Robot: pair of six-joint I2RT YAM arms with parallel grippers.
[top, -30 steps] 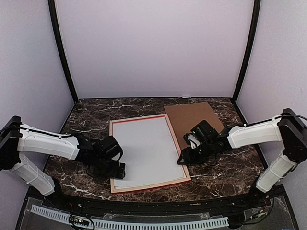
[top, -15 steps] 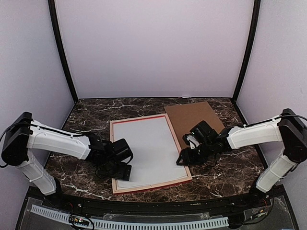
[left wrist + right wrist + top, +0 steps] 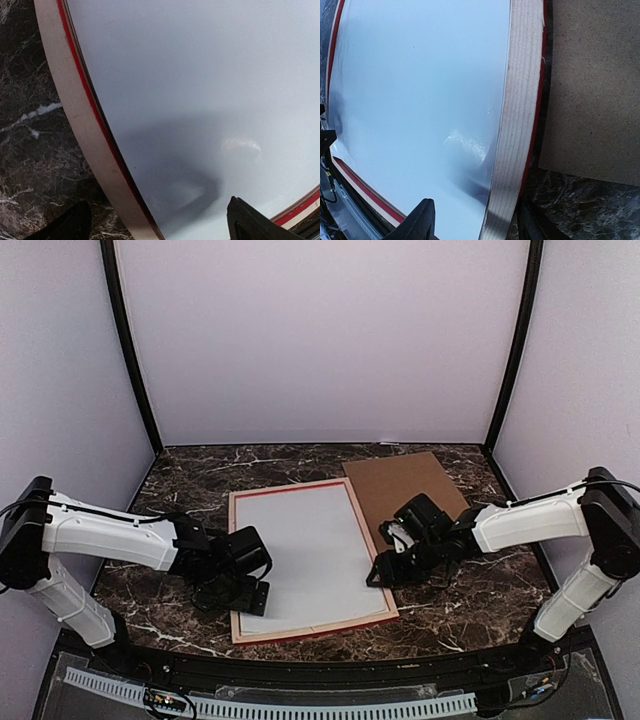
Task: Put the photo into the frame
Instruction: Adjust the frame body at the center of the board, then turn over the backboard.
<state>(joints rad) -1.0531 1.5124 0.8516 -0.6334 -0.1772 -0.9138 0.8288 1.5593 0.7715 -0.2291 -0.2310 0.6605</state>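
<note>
The frame (image 3: 300, 484) lies flat on the marble table, pale wood back up with a red edge showing. A white sheet (image 3: 305, 550) fills its opening. The photo's dark print shows nowhere, so the photo is hidden or out of view. My left gripper (image 3: 246, 594) is open and low over the frame's near left corner. It straddles the left rail (image 3: 75, 115): one finger is over the marble, the other over the white sheet (image 3: 200, 75). My right gripper (image 3: 384, 571) is open across the right rail (image 3: 522, 100), its inner finger over the sheet (image 3: 420, 90).
A plain brown board (image 3: 405, 490) lies flat at the back right, its edge next to the frame's right rail, also seen in the right wrist view (image 3: 595, 85). Black uprights and pale walls enclose the table on three sides.
My left arm has barely moved at the frame's near left corner and its jaws have spread a little. The right gripper has edged slightly left. The frame has barely shifted.
</note>
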